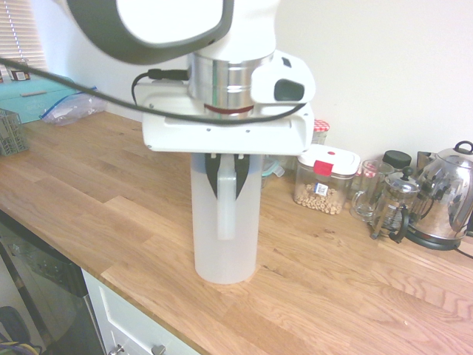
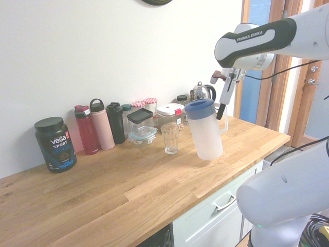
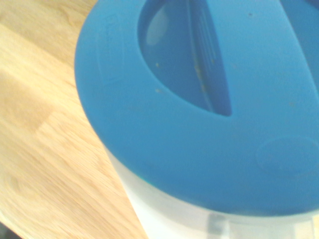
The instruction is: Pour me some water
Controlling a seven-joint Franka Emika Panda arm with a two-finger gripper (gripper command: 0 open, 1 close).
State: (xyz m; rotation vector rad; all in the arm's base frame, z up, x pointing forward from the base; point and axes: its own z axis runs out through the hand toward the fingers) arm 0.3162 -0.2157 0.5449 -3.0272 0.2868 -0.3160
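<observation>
A tall frosted-white jug (image 2: 205, 135) with a blue lid (image 3: 199, 124) is held at the counter's front, leaning slightly toward an empty ribbed glass (image 2: 170, 138) on its left in the second exterior view. My gripper (image 1: 227, 194) comes down from above, shut on the jug's side handle (image 1: 226, 214), one black finger on each side. The water cannot be made out through the frosted wall. Whether the jug's base (image 1: 225, 274) rests on the wood or hovers just above it, I cannot tell. The glass is hidden in the first exterior view.
Along the wall stand a steel kettle (image 1: 446, 198), a French press (image 1: 395, 205), a lidded container of nuts (image 1: 325, 181), jars, several drink bottles (image 2: 103, 125) and a dark tub (image 2: 55, 144). The counter's front edge (image 2: 241, 172) runs close by the jug.
</observation>
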